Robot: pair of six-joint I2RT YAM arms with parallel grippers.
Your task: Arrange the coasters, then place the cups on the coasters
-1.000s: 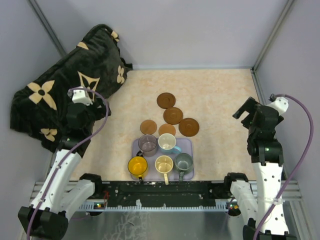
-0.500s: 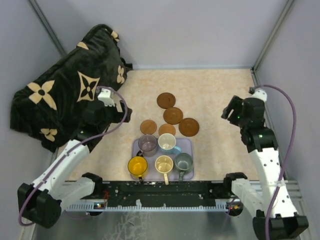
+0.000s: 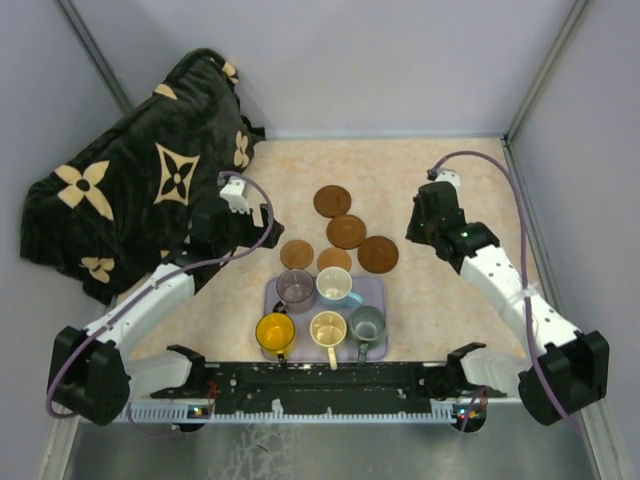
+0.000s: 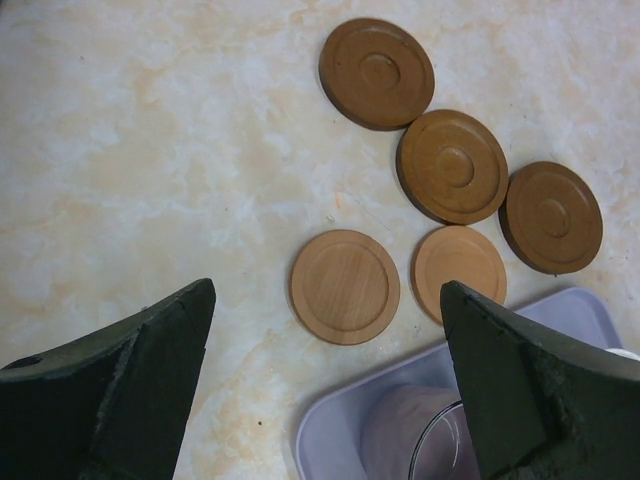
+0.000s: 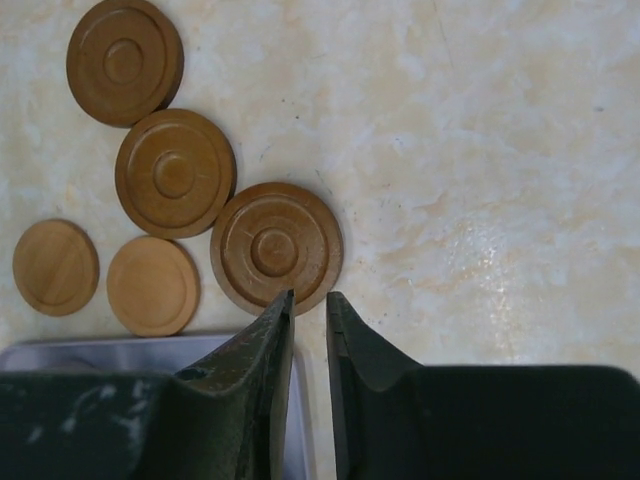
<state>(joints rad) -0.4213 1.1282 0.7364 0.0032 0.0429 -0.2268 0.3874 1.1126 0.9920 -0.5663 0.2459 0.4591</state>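
Left gripper point(image 4: 328, 290) spread wide and empty, a small light coaster point(image 4: 345, 262) between its fingers, four more coasters point(image 4: 452, 165) ahead. Right gripper point(image 5: 308, 297) nearly closed on nothing, a large dark coaster point(image 5: 276, 247) just past its tips. Cups point(image 3: 327, 327) sit in a lavender tray point(image 3: 375, 284) behind both grippers

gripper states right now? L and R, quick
Left gripper: open wide, holding nothing.
Right gripper: all but shut, only a narrow slit between the jaws, nothing held.
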